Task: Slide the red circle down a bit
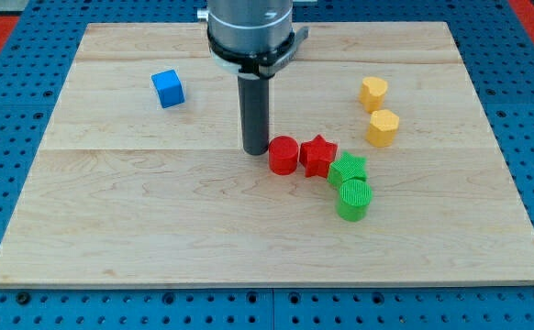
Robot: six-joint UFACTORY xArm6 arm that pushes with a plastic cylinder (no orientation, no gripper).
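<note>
The red circle point(283, 155) is a short red cylinder near the middle of the wooden board point(139, 220). It nearly touches a red star point(318, 156) on its right. My tip point(254, 150) stands just left of the red circle, close to its upper left edge, nearly touching it. The dark rod rises from there to the arm's grey mount at the view's top.
A green star point(348, 170) and a green circle point(353, 199) sit right below the red star. Two yellow blocks point(373, 93) point(383, 127) lie at the upper right. A blue cube point(168, 88) lies at the upper left.
</note>
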